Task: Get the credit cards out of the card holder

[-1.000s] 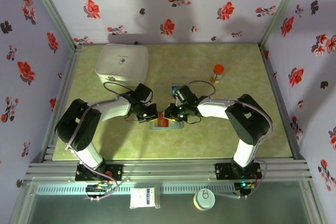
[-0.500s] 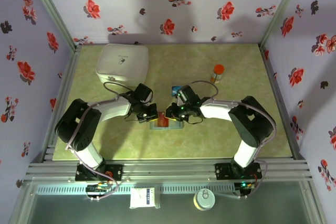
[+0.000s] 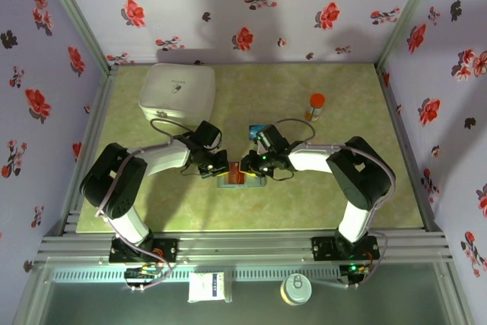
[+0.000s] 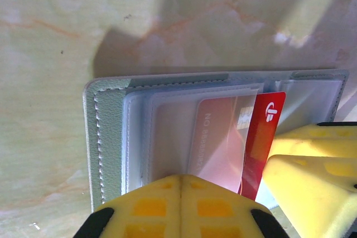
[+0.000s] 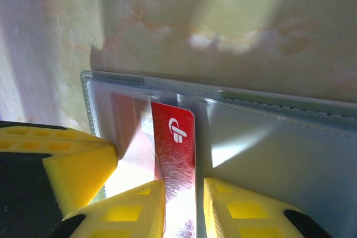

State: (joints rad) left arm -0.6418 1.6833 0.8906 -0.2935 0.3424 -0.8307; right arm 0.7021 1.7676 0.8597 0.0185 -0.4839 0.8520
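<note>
White box point(image 3: 177, 90) at upper left of the table point(image 3: 342, 195), my left tool point(image 4: 179, 185) clenched empty with its tips on the open card holder point(image 4: 109, 137) at frame centre, my right tool point(image 5: 181, 196) part open at the red card point(image 5: 174, 132) partly out of its sleeve, orange-capped bottle point(image 3: 315, 106) at upper right.
</note>
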